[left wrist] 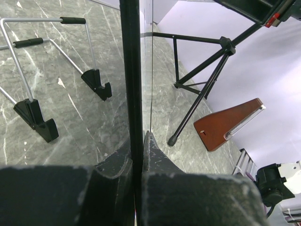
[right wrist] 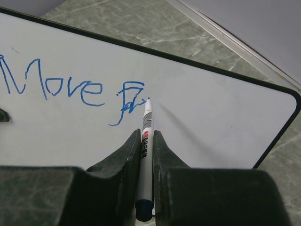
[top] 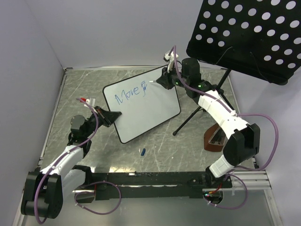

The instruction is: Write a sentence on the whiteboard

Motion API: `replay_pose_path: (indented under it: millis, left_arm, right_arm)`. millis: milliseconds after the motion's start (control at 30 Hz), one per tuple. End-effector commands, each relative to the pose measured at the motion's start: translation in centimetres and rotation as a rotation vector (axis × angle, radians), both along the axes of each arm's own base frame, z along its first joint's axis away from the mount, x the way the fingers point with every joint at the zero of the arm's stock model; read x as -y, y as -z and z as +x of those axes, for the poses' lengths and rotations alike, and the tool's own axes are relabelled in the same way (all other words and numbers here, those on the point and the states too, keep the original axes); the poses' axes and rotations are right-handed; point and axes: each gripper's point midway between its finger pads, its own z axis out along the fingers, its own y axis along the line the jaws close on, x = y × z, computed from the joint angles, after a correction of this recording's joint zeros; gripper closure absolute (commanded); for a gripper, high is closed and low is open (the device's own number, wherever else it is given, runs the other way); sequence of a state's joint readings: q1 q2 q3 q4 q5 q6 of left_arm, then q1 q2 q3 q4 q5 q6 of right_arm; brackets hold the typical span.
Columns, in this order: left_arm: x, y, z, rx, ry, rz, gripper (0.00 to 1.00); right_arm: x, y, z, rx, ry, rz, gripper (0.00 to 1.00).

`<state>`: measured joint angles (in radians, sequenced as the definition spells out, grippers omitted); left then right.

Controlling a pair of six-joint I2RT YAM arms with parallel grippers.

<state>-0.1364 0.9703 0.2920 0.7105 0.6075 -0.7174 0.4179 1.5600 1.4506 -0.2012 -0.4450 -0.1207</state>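
Bright, even light, soft shadows (wrist-view foregrounds slightly blurred).

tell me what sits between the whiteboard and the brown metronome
A black tripod leg of the music stand, its foot on the table between the whiteboard and the metronome. The top view shows it.

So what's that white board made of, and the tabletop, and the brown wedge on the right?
Going by looks: the whiteboard has a smooth, slightly glossy white face, probably coated plastic or enamel, in a thin black rim, likely plastic. The tabletop is grey-green with white veins, like marble, maybe printed laminate. The brown wedge is shiny reddish brown, wood or plastic.
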Motion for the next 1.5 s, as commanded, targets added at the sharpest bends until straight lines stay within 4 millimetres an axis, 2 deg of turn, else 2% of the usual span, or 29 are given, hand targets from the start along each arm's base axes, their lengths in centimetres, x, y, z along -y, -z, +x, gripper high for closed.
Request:
replay_pose_path:
  millis: [0,667,1467]
  left_arm:
    - [0.2,0.3,-0.2,0.065,0.034,0.085,0.99]
    - [0.3,0.2,-0.3,0.071,0.042,0.084,0.99]
    - [0.3,0.2,-0.2,0.07,0.04,0.085,0.99]
  right_arm:
    - [-0.4,-0.4,1.0,0.026,-0.004,0.011,1.0]
    - [-0.9,0.3,1.2,-0.01,-0.025,0.012,1.0]
    - [-0.8,1.4,0.1,-0.029,-0.05,-0.008,1.0]
